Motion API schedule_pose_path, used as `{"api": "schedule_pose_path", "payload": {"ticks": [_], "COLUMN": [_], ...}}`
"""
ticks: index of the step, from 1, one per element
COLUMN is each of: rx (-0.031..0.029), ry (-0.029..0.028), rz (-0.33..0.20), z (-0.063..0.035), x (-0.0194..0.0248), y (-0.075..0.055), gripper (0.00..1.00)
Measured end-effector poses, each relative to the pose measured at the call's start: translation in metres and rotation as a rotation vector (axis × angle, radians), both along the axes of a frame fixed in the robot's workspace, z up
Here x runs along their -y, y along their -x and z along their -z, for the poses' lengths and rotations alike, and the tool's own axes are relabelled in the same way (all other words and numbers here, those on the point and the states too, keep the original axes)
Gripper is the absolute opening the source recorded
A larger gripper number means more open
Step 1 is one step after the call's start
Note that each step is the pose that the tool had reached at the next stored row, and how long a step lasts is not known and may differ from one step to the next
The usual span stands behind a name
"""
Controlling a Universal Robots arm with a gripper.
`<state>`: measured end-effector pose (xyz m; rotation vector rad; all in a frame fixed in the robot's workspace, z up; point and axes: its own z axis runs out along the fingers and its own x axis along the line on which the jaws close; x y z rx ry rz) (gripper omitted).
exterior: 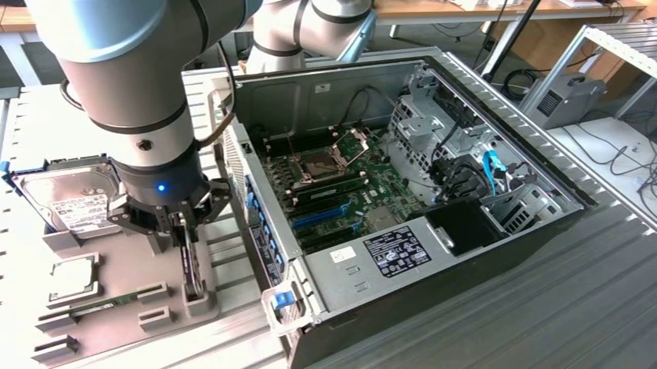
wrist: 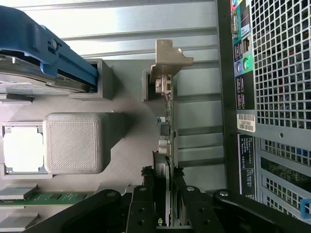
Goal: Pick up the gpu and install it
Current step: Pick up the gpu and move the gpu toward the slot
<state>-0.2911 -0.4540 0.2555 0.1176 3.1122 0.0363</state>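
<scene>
The gpu (wrist: 168, 121) stands on edge in a slot of the grey holder (wrist: 127, 127), just beside the open computer case (exterior: 513, 254), bracket end away from the wrist. The gripper (wrist: 168, 213) straddles it, fingers (wrist: 148, 206) apparently closed on both faces. Step in hand: the pick, card not yet lifted. Judgement: extraction calls for a straight pull clear of the slot and case wall. The card's seated edge is hidden, and true pad contact is hard to confirm.
</scene>
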Motion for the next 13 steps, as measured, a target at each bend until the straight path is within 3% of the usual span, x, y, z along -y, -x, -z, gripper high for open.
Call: {"api": "schedule_pose_path", "payload": {"ticks": [13], "rx": [-0.0001], "ry": [0.0001], "rz": [0.0], "z": [-0.005], "x": [0.0], "y": [0.0], "gripper": [0.26]}}
